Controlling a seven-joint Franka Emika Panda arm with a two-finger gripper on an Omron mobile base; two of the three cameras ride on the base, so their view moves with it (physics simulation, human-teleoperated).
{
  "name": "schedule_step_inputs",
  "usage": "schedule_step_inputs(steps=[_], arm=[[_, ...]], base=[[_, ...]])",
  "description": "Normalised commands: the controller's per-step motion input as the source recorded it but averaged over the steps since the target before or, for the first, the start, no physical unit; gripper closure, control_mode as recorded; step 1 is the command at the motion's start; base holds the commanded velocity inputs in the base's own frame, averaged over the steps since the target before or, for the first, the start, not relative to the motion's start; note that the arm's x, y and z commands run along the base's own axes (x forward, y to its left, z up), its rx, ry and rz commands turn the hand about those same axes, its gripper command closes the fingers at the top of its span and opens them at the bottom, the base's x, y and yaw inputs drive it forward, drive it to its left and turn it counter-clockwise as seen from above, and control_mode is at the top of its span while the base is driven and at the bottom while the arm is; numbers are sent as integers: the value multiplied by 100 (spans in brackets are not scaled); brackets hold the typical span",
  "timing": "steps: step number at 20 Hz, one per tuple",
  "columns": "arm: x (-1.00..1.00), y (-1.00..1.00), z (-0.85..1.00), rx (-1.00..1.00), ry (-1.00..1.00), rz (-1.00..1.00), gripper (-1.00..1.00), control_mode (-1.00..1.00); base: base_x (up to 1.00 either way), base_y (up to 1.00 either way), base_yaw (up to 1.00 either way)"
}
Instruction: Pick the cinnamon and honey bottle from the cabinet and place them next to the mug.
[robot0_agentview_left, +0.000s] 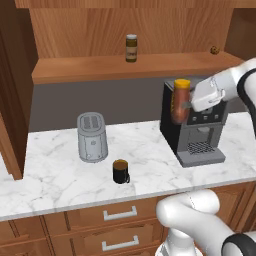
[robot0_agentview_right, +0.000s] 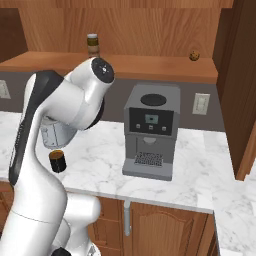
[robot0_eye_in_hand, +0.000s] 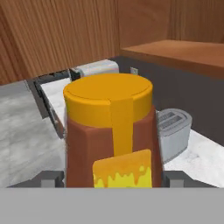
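Left base view: white marble desk across the middle of the frame, wooden cabinet filling the top. Cinnamon upright on the cabinet shelf, upper centre. Honey bottle at centre right, off the desk, in front of the dark coffee machine, clamped from the right by the gripper. Mug on the desk at lower centre, just beside and in front of the grey toaster, well apart from the bottle. Small round brown thing at the shelf's right end, too small to tell. Drawer fronts with silver handles along the bottom.

Right base view: same marble desk, with the white arm covering the left half of the frame. Cinnamon peeking above the arm's shoulder at upper left, on the shelf. Mug at left, just right of the arm. Coffee machine at centre; wall outlet to its right.

Hand view: honey bottle large in the centre, orange-yellow cap up, label at the bottom; jaws closed on its two sides, one finger tip at lower left. Toaster behind, at right.
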Motion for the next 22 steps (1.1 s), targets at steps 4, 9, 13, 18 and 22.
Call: schedule_step_inputs(steps=[4, 9, 13, 18, 22], arm=[[-5, 12, -60, -12, 14, 22, 100, -100], [-8, 27, -91, -15, 7, 7, 100, -100], [0, 28, -90, -16, 2, 1, 100, -100], [0, 17, -53, -12, 0, 0, 100, -100], [1, 2, -41, -7, -3, 0, 100, -100]], base=[[0, 0, 0], [0, 0, 0], [0, 0, 0], [0, 0, 0], [0, 0, 0]])
